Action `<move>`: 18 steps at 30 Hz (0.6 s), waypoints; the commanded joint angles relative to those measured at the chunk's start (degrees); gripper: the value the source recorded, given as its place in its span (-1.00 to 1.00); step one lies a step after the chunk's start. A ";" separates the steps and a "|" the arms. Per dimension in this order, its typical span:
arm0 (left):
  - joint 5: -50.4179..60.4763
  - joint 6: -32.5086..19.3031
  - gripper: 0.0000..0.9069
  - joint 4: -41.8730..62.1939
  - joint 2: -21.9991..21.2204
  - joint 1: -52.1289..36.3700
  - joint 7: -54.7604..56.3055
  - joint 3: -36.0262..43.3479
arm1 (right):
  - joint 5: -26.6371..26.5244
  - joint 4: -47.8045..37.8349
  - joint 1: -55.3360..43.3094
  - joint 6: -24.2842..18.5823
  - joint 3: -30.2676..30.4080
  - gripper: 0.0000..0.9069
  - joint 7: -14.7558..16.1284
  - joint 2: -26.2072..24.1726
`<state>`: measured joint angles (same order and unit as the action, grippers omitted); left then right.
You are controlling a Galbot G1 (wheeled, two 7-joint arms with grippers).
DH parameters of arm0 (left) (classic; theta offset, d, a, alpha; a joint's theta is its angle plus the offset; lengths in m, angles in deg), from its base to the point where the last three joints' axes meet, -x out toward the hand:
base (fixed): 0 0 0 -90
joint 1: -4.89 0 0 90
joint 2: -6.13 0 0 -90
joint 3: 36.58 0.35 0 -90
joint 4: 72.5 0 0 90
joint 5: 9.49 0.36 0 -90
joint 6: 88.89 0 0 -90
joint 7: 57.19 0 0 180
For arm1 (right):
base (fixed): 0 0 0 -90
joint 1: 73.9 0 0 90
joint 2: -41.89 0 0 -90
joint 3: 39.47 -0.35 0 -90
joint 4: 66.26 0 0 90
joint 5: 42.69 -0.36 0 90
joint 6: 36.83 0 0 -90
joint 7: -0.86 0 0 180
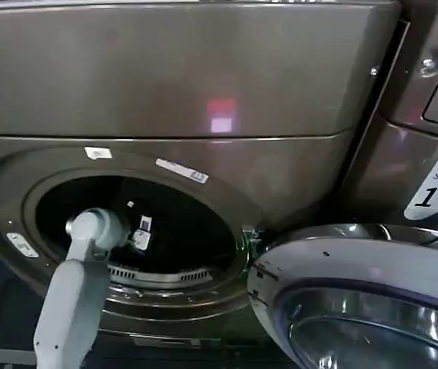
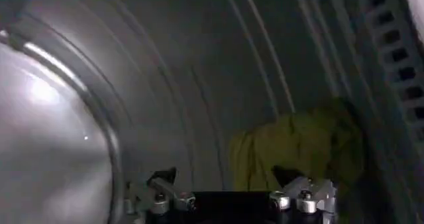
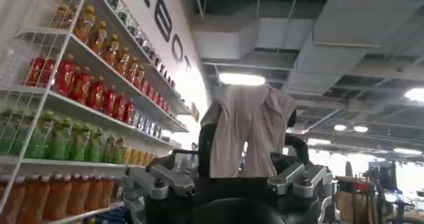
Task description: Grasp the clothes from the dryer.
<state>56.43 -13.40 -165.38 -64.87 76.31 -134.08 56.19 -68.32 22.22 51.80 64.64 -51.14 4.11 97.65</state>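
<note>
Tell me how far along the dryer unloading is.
Done: the dryer door stands open, and the right gripper is clamped on a pale garment. In hand: the left gripper, open, is inside the drum facing a yellow-green cloth. Left: closing on that cloth and pulling it out.

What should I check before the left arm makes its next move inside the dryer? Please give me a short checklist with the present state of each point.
1. Dryer door swung open, porthole free: ok.
2. Left arm reaches through the porthole into the dryer drum: ok.
3. Clothes to grasp in sight: ok, a yellow-green garment lies on the drum wall ahead of the left claw.
4. Left claw open and ready: ok, its fingers stand apart with nothing between them.
5. Left claw touching the garment: cannot tell, one fingertip looks close to the cloth.
6. Right claw free: not ok, it is shut on a pale cloth, held up in the room.
</note>
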 commanded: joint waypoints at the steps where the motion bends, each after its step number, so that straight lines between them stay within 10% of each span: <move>1: -5.23 -0.70 1.00 3.00 0.94 -0.31 -0.52 0.63 | 0.14 -0.05 0.17 0.00 -0.04 1.00 0.06 -0.09; 10: -5.64 3.13 1.00 6.05 1.37 0.00 -0.44 0.38 | 0.26 0.09 -0.03 -0.03 0.28 1.00 0.15 -0.17; 12: -4.86 2.71 -1.00 6.54 1.47 0.06 -0.44 0.29 | 0.28 0.01 0.05 -0.05 0.26 1.00 0.24 -0.17; 18: -5.34 2.05 -1.00 8.79 1.58 -0.19 -0.45 0.13 | 0.74 -0.20 0.02 -0.14 0.44 1.00 0.44 -0.18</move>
<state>51.29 -11.65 -159.44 -63.43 76.05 -134.38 56.32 -67.68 22.08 51.80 64.56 -50.74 4.53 97.47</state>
